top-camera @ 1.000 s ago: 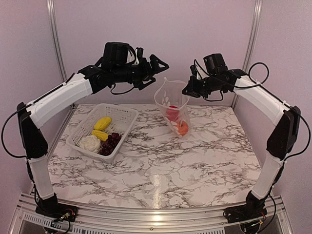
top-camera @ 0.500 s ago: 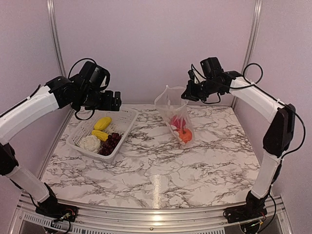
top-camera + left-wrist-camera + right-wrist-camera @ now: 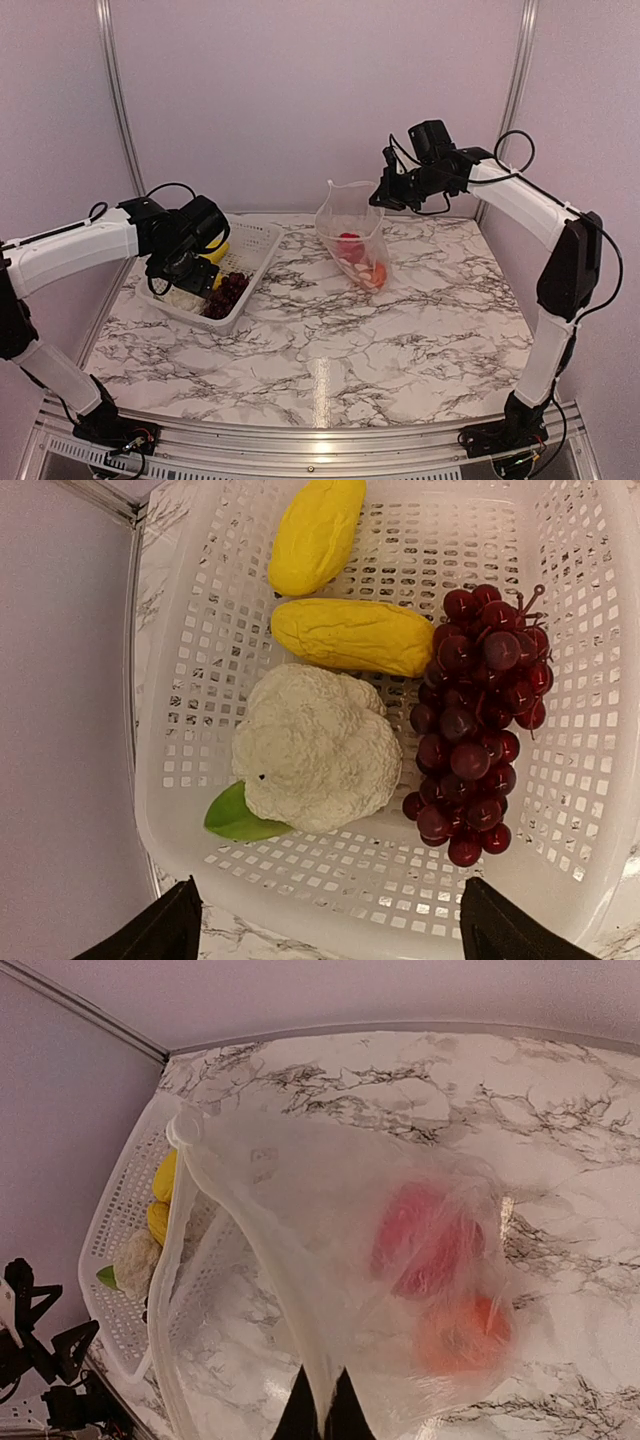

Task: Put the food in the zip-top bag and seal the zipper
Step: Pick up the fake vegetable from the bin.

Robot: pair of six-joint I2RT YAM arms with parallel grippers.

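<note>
The left gripper (image 3: pixel 325 935) has come down to the basket (image 3: pixel 255 235) on the left, fingers wide above the cauliflower (image 3: pixel 315 745), likely its next pick. The right gripper (image 3: pixel 322 1410) pinches the zip-top bag (image 3: pixel 350 225) up, far middle

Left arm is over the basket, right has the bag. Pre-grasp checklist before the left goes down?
1. Left gripper open: ok, fingers spread wide above the basket.
2. Target exposed: ok, cauliflower lies uncovered, roughly centred between the fingers.
3. Neighbours clear: not ok, a yellow piece and the grape bunch crowd the cauliflower.
4. Right gripper holding the zip-top bag: ok, shut on its edge.
5. Bag mouth open: ok, it gapes upward; red pepper and orange fruit are inside.
6. Finger clearance from the basket's near wall: cannot tell.
</note>
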